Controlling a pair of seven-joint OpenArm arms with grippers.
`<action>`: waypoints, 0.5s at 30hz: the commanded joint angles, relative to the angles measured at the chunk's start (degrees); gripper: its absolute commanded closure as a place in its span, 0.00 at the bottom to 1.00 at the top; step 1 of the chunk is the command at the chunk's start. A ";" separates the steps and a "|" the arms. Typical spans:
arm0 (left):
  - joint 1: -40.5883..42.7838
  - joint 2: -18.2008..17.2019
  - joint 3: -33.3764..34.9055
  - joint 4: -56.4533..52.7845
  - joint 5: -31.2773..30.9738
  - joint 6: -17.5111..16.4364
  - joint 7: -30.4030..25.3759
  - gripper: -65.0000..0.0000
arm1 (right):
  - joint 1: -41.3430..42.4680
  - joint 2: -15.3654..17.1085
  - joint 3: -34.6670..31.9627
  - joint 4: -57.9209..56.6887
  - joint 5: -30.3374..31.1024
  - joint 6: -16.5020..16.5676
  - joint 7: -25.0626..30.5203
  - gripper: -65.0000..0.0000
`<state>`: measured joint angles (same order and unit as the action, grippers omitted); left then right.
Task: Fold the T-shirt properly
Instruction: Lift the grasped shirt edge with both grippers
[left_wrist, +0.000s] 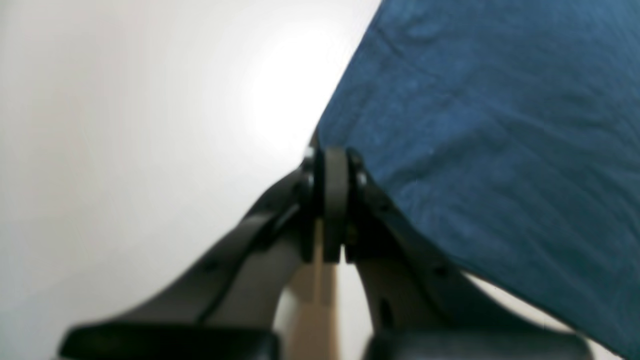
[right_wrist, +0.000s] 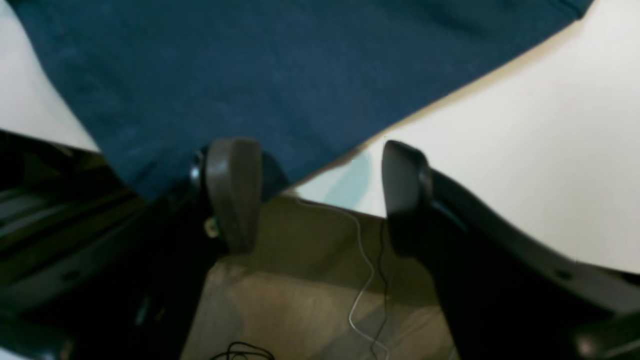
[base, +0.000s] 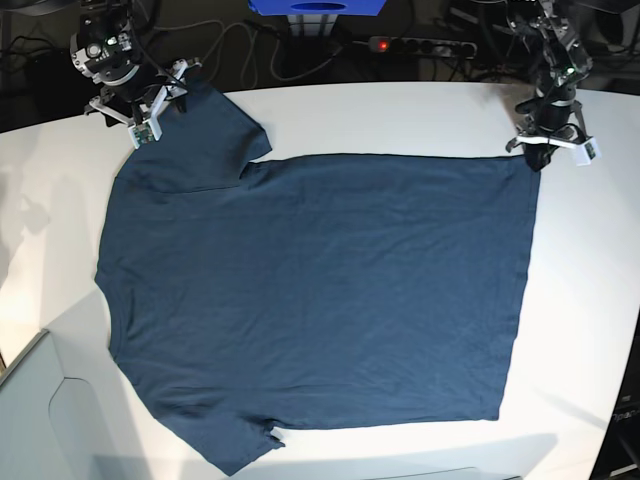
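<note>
White bench (base: 400, 110) is carrying the navy T-shirt (base: 320, 290), which is lying spread flat across its middle, hem toward three o'clock and sleeves toward nine. At two o'clock the left hand (base: 537, 158) is pinching tight on the hem corner of the T-shirt. At ten o'clock the right hand (base: 165, 92) is hovering wide at the far sleeve's edge, gripping nothing.
</note>
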<state>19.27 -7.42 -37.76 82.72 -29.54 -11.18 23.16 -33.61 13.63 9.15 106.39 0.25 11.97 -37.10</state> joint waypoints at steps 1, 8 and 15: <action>0.82 -0.18 -0.09 0.84 0.92 0.59 2.21 1.00 | 0.42 0.39 0.22 0.20 0.32 1.09 1.01 0.45; 1.61 -0.10 -0.09 2.60 0.92 0.59 2.21 1.00 | 2.18 0.39 0.22 -2.87 0.23 1.09 1.10 0.45; 1.61 -0.10 -0.09 2.60 1.01 0.59 2.21 1.00 | 2.62 0.48 0.04 -2.87 0.14 1.26 1.10 0.58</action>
<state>20.47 -7.14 -37.71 84.71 -29.08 -11.00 24.47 -30.81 13.63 8.93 103.22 1.39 12.19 -35.00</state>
